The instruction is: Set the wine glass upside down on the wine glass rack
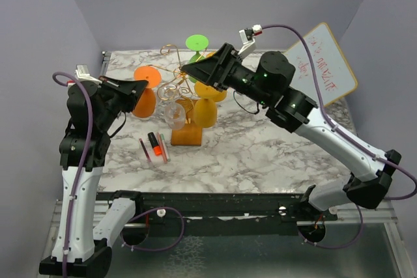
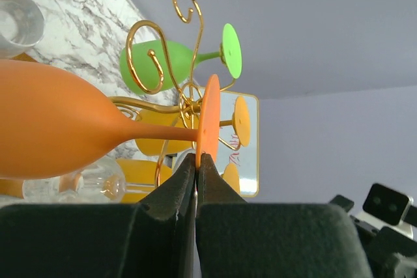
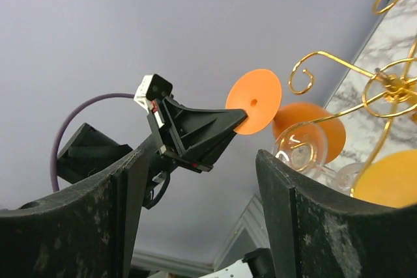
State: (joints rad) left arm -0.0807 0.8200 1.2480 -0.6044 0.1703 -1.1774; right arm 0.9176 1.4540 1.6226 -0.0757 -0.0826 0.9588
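Observation:
An orange wine glass hangs upside down at the left side of the wine glass rack (image 1: pixel 174 84), its bowl (image 1: pixel 144 103) low and its round foot (image 1: pixel 147 76) on top. My left gripper (image 1: pixel 143 86) is shut on the rim of that foot (image 2: pixel 210 118), with the bowl (image 2: pixel 52 128) stretching away to the left in the left wrist view. Near the top of the rack's gold wire arms (image 3: pixel 384 86), my right gripper (image 1: pixel 186 68) is open with nothing between its fingers (image 3: pixel 293 206). In the right wrist view, the orange foot (image 3: pixel 254 101) sits in the left gripper (image 3: pixel 202 131).
Two yellow glasses (image 1: pixel 205 112), a green glass (image 1: pixel 197 42) and a clear glass (image 1: pixel 174 115) hang on the rack above its wooden base (image 1: pixel 187 136). Markers (image 1: pixel 155 148) lie left of the base. A whiteboard (image 1: pixel 326 63) leans at the back right.

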